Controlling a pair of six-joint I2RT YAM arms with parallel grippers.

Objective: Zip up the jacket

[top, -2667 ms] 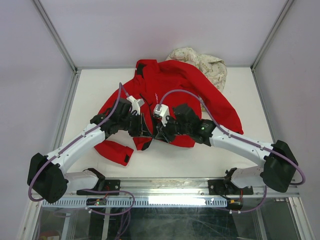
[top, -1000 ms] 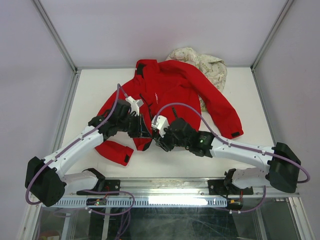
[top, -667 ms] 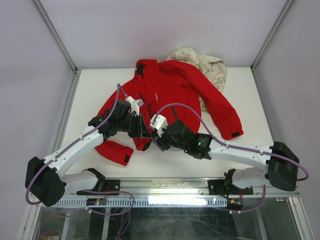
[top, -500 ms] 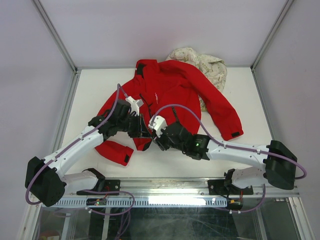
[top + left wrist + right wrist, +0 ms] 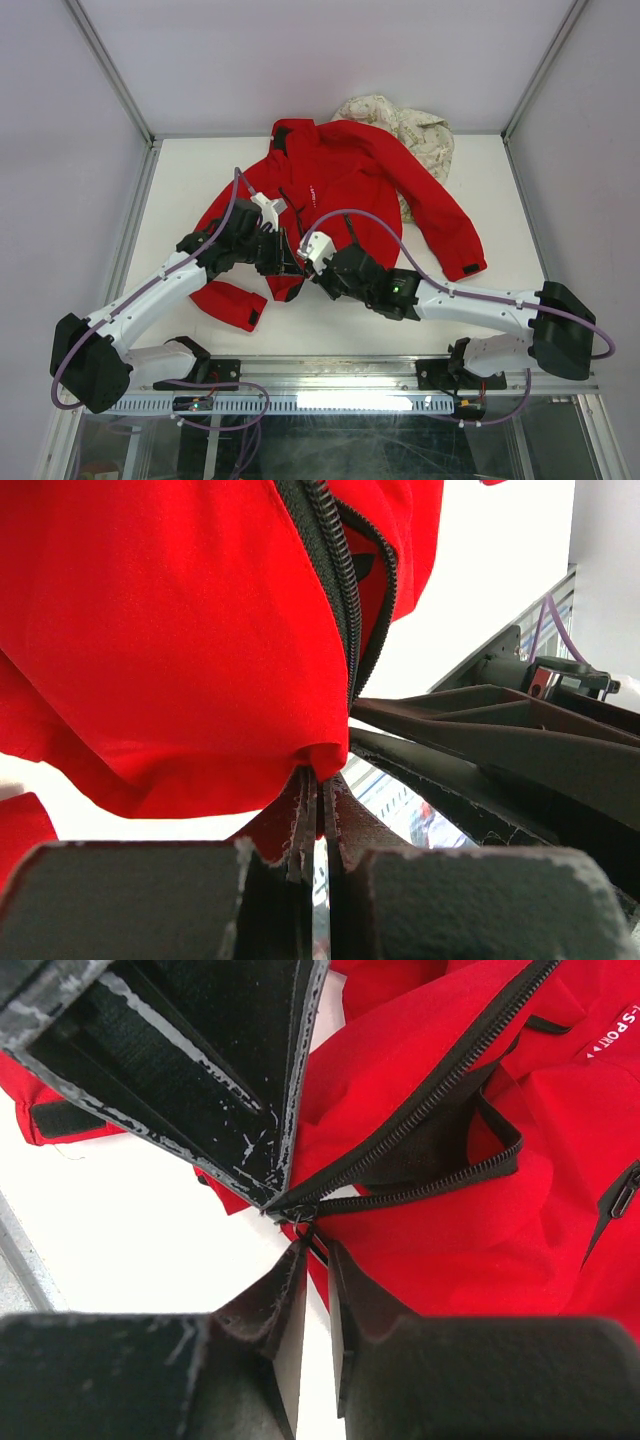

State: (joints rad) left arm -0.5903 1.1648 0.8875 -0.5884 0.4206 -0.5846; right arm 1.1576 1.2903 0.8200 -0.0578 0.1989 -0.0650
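The red jacket lies spread on the white table, its front open. My left gripper is shut on the bottom hem beside the zipper; in the left wrist view red fabric is pinched between its tips, with the dark zipper teeth running up from there. My right gripper meets it at the hem. In the right wrist view its tips are closing on the thin black zipper pull just below the slider, where the two zipper rows join. The left gripper's black finger touches the slider.
A cream floral garment lies at the back right, partly under the jacket's shoulder. The jacket's sleeves reach out left and right. Enclosure walls and metal posts bound the table.
My right gripper has dipped a little and turned at the zipper's bottom end, beside the left gripper. The left gripper has stayed pinched on the hem.
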